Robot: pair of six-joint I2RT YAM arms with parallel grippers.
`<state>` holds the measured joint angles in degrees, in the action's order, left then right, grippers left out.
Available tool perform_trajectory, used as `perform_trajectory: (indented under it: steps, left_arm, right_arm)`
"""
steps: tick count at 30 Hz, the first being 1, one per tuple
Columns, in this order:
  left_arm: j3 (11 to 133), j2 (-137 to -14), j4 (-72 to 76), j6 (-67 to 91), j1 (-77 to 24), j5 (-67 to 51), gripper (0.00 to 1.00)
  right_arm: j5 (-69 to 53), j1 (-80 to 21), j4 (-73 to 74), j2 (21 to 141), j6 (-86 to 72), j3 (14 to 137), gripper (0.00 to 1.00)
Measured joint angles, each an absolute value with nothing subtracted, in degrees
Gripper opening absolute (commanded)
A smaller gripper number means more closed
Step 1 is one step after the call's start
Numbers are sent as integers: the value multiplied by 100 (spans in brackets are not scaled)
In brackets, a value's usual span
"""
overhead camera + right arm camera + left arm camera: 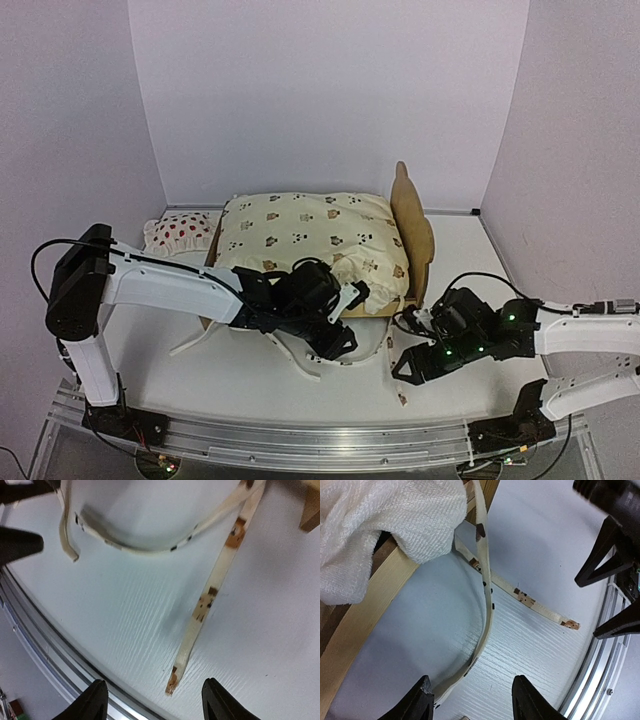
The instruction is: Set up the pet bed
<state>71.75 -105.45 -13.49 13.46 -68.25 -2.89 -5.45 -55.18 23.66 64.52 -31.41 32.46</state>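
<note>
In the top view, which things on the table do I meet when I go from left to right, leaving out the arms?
strawberry pillow → animal-print cover → pet bed headboard

Left gripper [472,697] at bottom of frame, fingers apart, nothing clamped. White terry fabric [385,520] bunched upper left, draped over the plywood side rail of the pet bed [360,625], which runs diagonally down the left edge. Cream strap [488,590] curves from top centre down to just beside the left-hand fingertip [420,702]; contact unclear. Second strap [540,607], brown-printed, lies flat on the white table [535,655], angled toward centre right. Right gripper [587,609] at right edge, black fingers spread. Aluminium rail [600,670] lower right.
</note>
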Motion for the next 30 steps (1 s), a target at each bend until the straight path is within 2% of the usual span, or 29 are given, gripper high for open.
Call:
perform_trajectory:
  steps: [7,13,22,27,30]
  left_arm:
    - [7091,-10547,-1203,1376,-6827,-279,49]
    - [6878,-10546,-1052,1443,-6841,-232,48]
    - [6589,-10505,-1038,1498,-6925,-137,48]
    - [6524,-10365,-1036,1498,-7028,-132,48]
    - [6510,-10312,-1035,1496,-7116,-132,48]
  right_arm:
    - [788,-5527,2142,6467,-3335,3647,63]
    - [1274,-5527,1480,7347,-3658,3721,62]
    - [1672,-5527,451,8320,-3987,3723,52]
    - [1868,-5527,-19,8769,-4007,3741,36]
    - [1977,-5527,-147,8915,-4017,3741,17]
